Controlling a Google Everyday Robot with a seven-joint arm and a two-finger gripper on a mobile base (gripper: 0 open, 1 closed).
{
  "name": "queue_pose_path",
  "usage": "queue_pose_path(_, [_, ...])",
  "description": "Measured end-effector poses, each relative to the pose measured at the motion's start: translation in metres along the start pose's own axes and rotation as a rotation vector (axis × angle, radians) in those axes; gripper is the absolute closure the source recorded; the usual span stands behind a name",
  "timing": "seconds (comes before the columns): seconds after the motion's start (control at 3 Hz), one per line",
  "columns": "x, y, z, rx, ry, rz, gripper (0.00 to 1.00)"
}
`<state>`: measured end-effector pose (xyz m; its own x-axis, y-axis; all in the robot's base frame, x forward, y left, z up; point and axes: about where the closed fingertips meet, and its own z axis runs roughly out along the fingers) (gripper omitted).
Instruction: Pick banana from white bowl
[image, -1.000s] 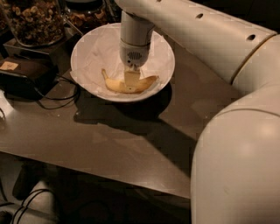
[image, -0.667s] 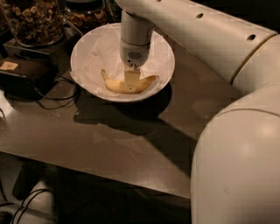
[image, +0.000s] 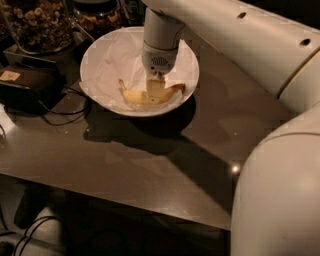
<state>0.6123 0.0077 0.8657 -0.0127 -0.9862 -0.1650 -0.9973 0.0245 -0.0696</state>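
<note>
Paper (image: 114, 56) is lining the white bowl (image: 145, 111) and risking a snag on lifting. The gripper (image: 156, 90) is sitting at the middle of the banana (image: 134, 97); I cannot tell whether it's holding

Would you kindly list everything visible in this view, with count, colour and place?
table: one, dark brown, under everything
white bowl: one, white, paper-lined, far side of table
banana: one, yellow, lying in the bowl
glass jars: two, clear, holding nuts, top left
black box: one, black, with cables, left of bowl
arm: one, white, reaching in from the right
hand: one, pale, in the bowl at the banana's middle
</note>
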Motion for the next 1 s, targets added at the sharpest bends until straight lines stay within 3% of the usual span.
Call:
queue_pose_path(0.67, [0.008,0.003,-0.03,0.041,-0.03,0.012,1.0])
queue_pose_path(1.0, [-0.004,0.004,-0.047,0.088,0.016,-0.018,1.0])
